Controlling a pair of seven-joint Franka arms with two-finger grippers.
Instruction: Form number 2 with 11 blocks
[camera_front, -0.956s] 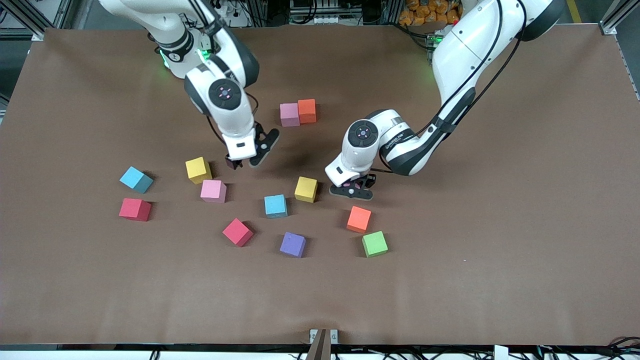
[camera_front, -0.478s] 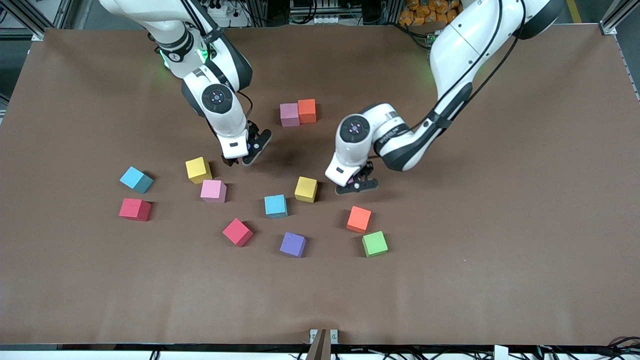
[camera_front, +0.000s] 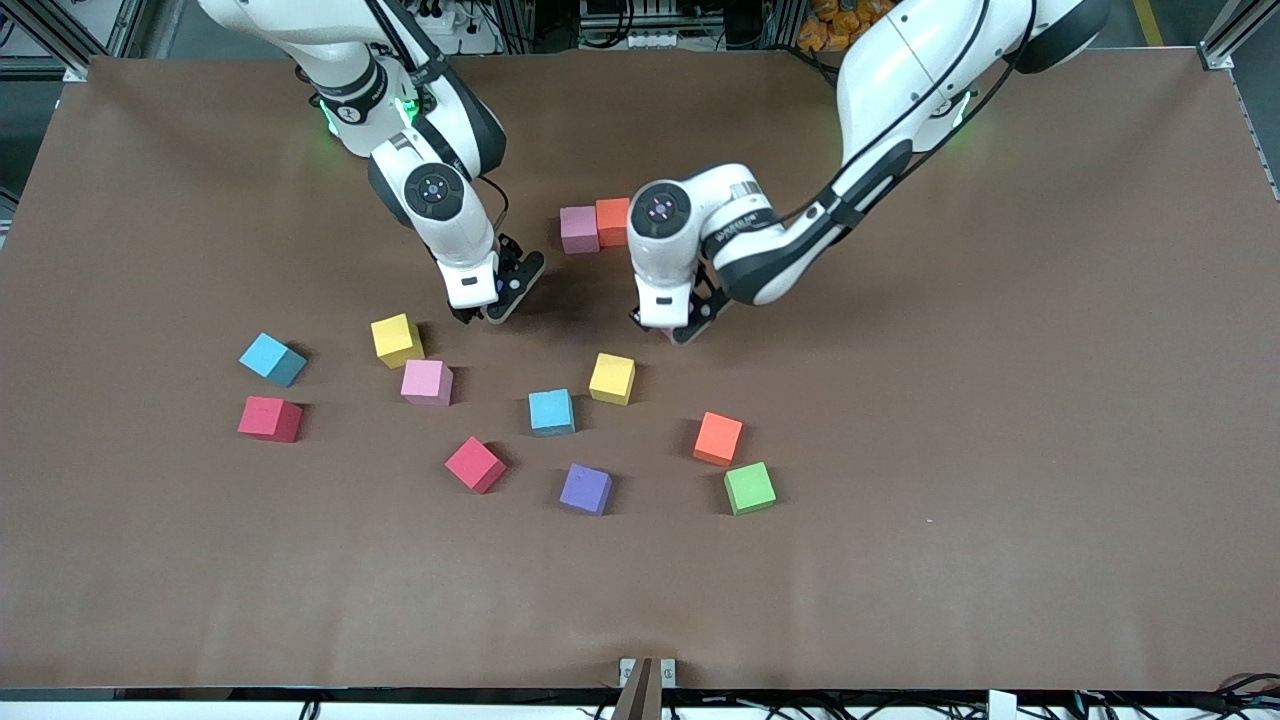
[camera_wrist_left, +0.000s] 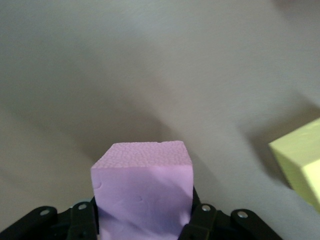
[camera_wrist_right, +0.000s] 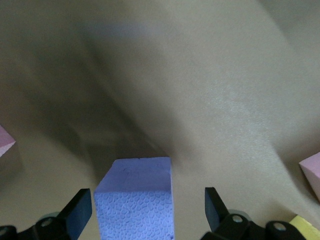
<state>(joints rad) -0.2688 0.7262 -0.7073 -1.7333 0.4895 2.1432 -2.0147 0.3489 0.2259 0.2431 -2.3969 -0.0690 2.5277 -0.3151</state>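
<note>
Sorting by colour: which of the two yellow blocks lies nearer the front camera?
The yellow block beside the light blue block; the other yellow block, by the pink block, lies farther off, toward the right arm's end.

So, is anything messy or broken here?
Nothing is broken or spilled. One red block sits turned cornerwise among the scattered ones. A pink block and an orange block sit neatly touching.

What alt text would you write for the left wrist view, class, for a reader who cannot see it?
The left gripper is shut on a pink block, held above the brown table. A yellow block shows at the edge.
</note>
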